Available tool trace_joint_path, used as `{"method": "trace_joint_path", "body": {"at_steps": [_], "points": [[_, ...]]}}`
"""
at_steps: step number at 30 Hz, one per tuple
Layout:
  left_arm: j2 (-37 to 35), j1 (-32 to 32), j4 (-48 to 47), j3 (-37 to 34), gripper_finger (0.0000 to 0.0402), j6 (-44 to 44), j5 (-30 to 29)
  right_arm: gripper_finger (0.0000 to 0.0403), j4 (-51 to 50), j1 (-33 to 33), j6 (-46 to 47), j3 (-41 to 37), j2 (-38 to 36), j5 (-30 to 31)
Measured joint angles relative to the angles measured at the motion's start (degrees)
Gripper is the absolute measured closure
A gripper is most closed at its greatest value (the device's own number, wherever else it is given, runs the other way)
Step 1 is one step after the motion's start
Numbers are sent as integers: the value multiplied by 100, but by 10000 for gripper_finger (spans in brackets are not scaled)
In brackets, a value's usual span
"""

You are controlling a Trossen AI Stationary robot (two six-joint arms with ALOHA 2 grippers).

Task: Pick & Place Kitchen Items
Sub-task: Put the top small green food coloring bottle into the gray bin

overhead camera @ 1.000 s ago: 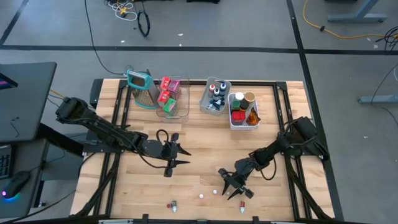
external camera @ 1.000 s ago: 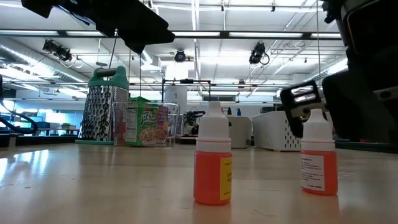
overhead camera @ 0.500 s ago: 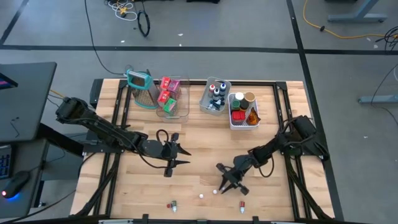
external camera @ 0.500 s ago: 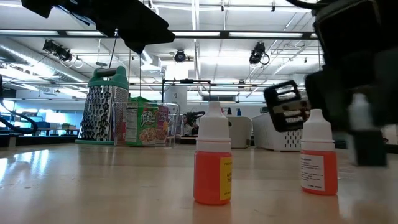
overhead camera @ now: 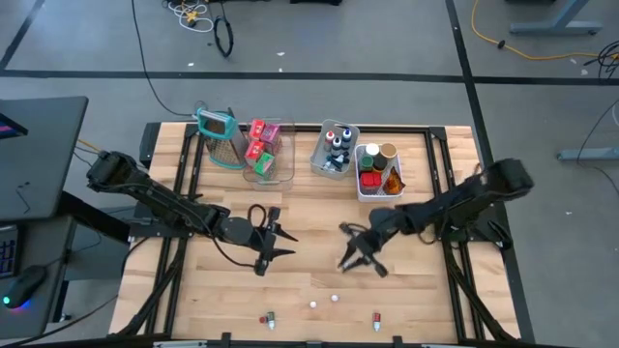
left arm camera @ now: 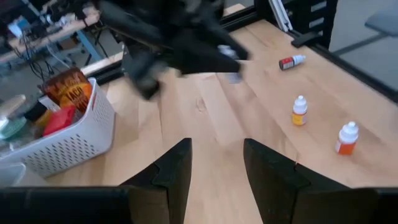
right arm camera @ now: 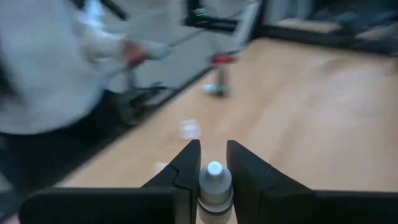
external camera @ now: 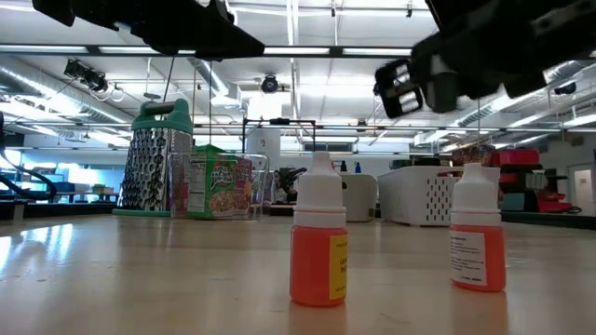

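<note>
Holding a small white-capped dropper bottle upright between its two fingers, the right end effector hangs above the middle of the surface, clear of the boards. The bottle's long axis runs across the fingers, cap up.

The white bin and the grey bin, which already hold jars and dark-capped bottles, lie toward the far edge from this end effector. The right arm is the nearer arm to both. Open surface separates the end effector from the bins, with no obstacle between.

The left end effector waits over the left-centre of the surface, fingers moderately apart and empty.

Remaining loose items stay near the front edge: two orange dropper bottles and two vials. The grater stands beside the clear bin at the far left.
</note>
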Motion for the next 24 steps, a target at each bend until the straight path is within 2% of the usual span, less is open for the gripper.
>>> {"method": "trace_joint_path", "body": {"at_steps": [6, 11, 20, 24], "points": [[0, 1, 3, 0, 248, 245, -1, 330, -1134, -420, -1458, 0, -1119, 1362], [0, 1, -2, 1, 248, 187, 0, 333, -1083, -815, -2346, 0, -1514, 2191], [0, 1, 10, 2, 248, 331, -6, 331, 225, -1571, -1852, 0, -1401, 4631], [0, -1, 298, 2, 248, 128, -630, 330, 279, -2064, -931, 0, -1265, 4927]]}}
